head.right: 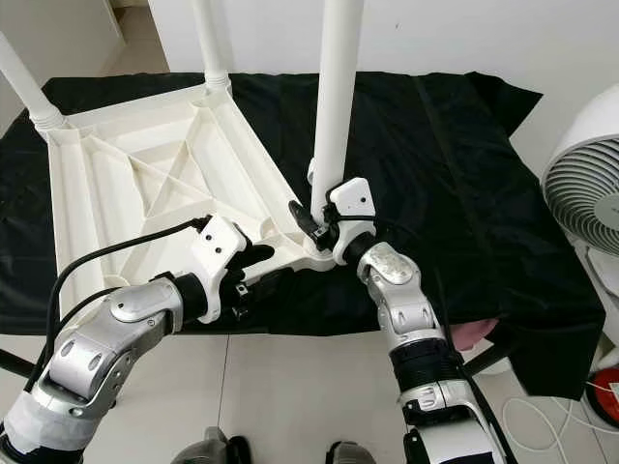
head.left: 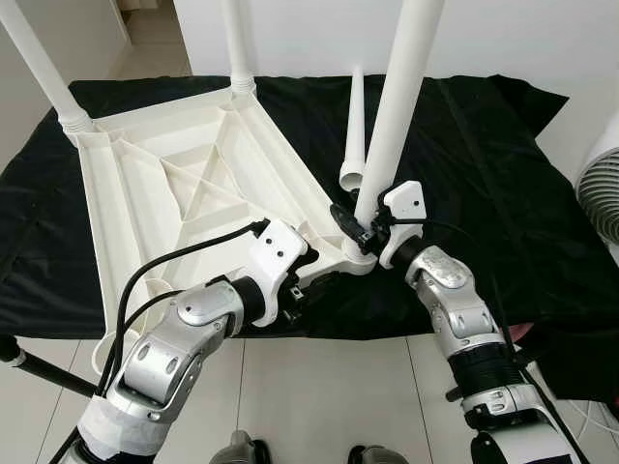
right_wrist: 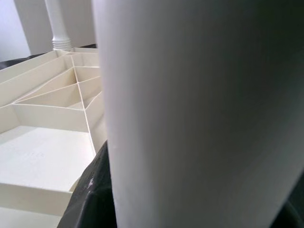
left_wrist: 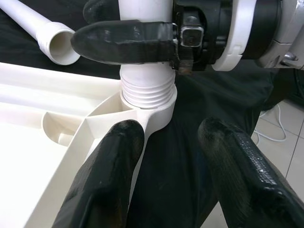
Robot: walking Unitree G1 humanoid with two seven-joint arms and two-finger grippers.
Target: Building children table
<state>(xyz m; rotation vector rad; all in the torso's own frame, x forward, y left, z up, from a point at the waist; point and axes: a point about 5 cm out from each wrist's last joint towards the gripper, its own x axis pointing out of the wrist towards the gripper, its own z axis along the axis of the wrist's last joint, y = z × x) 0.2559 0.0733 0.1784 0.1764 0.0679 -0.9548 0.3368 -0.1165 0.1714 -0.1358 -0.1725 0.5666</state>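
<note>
A white plastic table (head.left: pixel 102 213) lies upside down on a black cloth (head.left: pixel 484 193). Two legs stand screwed in at its far corners. My right gripper (head.left: pixel 356 224) is shut on a third white leg (head.left: pixel 397 116), which stands upright with its threaded end (left_wrist: pixel 147 90) in the near right corner socket. My left gripper (head.left: pixel 305 271) is open just in front of that corner. One of its fingers (left_wrist: pixel 104 180) rests against the rim and the other hangs over the cloth. A loose fourth leg (head.left: pixel 355 135) lies on the cloth behind the held one.
A white floor fan (head.right: pixel 590 203) stands at the right, close to the cloth's edge. A black tube (head.left: pixel 39 372) sticks out at the lower left over the tiled floor. A white wall runs behind the table.
</note>
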